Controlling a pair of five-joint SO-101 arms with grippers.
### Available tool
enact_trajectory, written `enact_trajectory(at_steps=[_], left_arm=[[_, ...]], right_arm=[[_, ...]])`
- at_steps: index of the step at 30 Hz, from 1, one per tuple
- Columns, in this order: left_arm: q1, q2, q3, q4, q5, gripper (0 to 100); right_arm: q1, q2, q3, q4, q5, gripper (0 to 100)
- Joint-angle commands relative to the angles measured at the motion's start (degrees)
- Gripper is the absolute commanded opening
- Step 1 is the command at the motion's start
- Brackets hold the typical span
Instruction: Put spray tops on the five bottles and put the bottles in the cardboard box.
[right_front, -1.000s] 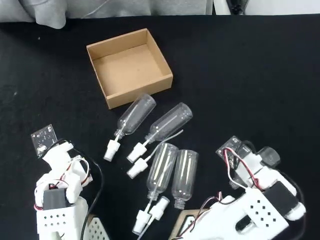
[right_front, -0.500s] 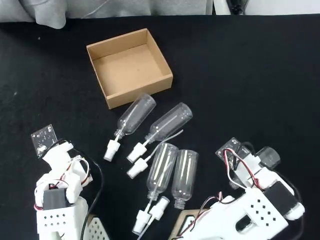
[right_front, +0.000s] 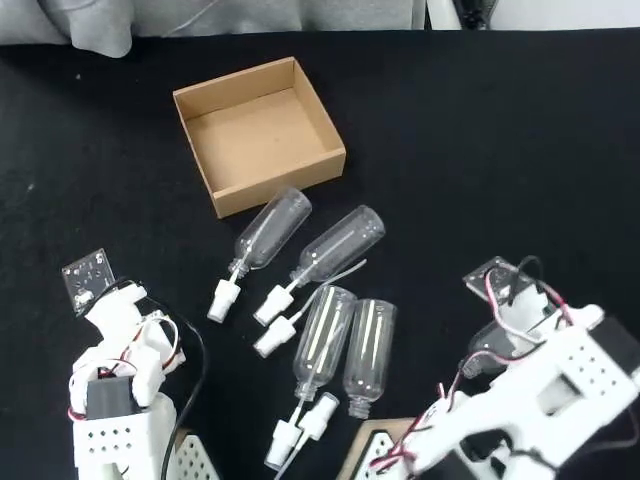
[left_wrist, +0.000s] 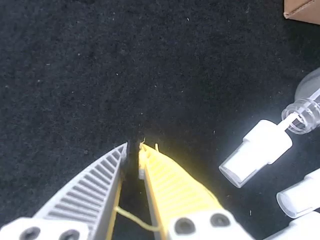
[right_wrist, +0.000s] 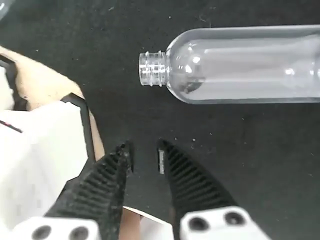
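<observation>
Two grippers sit nearest, both holding nothing. The left gripper (left_wrist: 132, 148) has its jaws almost closed over the black table (left_wrist: 75, 60). A spray top (left_wrist: 256, 152) lies off to one side, its thin tube reaching a threaded neck cut off by the frame edge. The right gripper (right_wrist: 143, 156) shows a narrow gap, and an uncapped bottle (right_wrist: 240, 65) lies crosswise just beyond its tips, not touching. Farther out, four bottles (right_front: 323, 335) lie clustered among loose spray tops (right_front: 272, 338). The right arm (right_front: 540, 390) hides the table's near corner. Farthest, the cardboard box (right_front: 280, 185) stands open.
</observation>
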Motion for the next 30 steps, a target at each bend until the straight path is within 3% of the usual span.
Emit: enact_trajectory(at_steps=[1,15,22,30], left_arm=[[0.1,-0.3,1.4,-0.2,-0.1,3],[0.1,-0.3,1.4,-0.2,-0.1,3],[0.1,-0.3,1.4,-0.2,-0.1,3],[0.1,-0.3,1.4,-0.2,-0.1,3]], right_arm=[[1.4,5.1,-3.6,-6.7,-0.8,5.1],[-1.6,11.1,5.9,-19.8,-1.1,5.0],[-10.7,11.0,11.6,-27.8,-11.6,5.0],[-20.2,11.0,11.6,-28.4,-21.4,5.0]])
